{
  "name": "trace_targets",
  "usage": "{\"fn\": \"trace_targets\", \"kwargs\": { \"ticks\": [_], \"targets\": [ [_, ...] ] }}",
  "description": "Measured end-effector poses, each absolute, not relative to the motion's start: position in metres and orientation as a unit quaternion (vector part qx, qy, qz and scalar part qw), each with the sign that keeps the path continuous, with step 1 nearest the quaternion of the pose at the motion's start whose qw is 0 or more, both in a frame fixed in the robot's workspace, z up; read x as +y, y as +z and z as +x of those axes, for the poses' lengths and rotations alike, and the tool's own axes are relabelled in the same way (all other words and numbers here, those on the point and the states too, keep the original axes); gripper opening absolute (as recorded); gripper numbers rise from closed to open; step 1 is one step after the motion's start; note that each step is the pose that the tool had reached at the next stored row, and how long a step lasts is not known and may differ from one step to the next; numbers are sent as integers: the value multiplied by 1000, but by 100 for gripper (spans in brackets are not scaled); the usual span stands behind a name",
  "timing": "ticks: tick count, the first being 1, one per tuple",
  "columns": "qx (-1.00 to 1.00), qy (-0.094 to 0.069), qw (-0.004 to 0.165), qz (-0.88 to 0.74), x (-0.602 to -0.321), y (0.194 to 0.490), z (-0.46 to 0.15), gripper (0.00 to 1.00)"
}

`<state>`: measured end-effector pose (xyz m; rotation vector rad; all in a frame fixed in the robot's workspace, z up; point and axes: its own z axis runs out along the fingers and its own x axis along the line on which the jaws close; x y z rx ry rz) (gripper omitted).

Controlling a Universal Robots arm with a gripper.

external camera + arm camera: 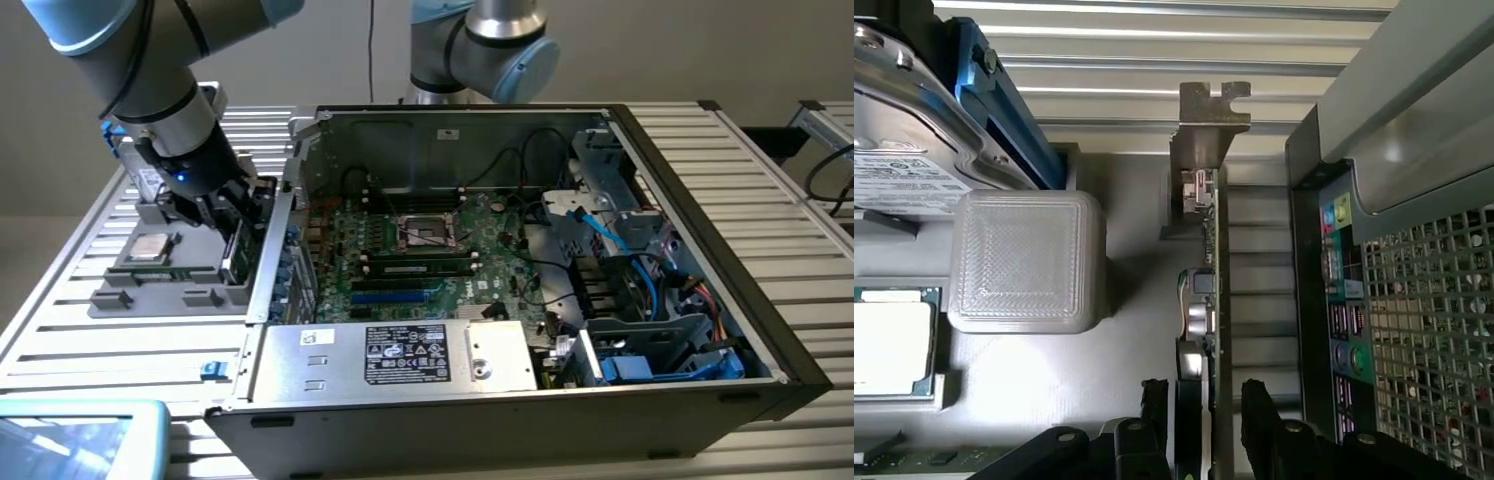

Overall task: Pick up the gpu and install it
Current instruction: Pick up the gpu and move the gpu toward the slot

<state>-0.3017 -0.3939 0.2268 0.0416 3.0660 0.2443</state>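
The gpu (pixel 242 243) stands on edge in a slot of the grey parts holder (pixel 160 290), just outside the open computer case (pixel 694 230) on the exterior view's left. In the wrist view I see the gpu (pixel 1211 260) edge-on, with its silver end bracket (pixel 1206 125) at the far end. My gripper (pixel 227 212) is lowered over the card. My gripper (pixel 1204 415) is open, one black finger (pixel 1154 405) on each side of the card's near end with a small gap between pads and card.
The case's motherboard (pixel 427 250) lies exposed, with a power supply (pixel 400 355) at the front. A processor (pixel 147 247) rests on the holder. A labelled silver drive (pixel 904 170) and a grey block (pixel 1029 260) stand beside the card. The case's rear port panel (pixel 1339 330) is close on its other side.
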Motion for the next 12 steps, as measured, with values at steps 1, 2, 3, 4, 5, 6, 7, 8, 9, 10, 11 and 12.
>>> {"fn": "trace_targets", "kwargs": {
  "ticks": [1,2,3,4,5,6,7,8,9,10,11,12],
  "targets": [
    [996,79,31,13,-394,227,-301,44],
    [996,79,29,13,-394,227,-301,44],
    [996,79,29,12,-394,227,-301,44],
    [996,79,28,11,-394,227,-301,44],
    [996,79,28,10,-394,227,-300,44],
    [996,79,28,9,-394,227,-300,44],
    [996,79,28,7,-394,226,-299,44],
    [996,80,27,5,-394,226,-299,44],
    [996,80,27,4,-394,226,-299,44],
    [996,80,27,4,-394,226,-299,44],
    [996,80,27,4,-394,226,-299,44],
    [996,80,26,4,-394,226,-298,44]
  ]
}}
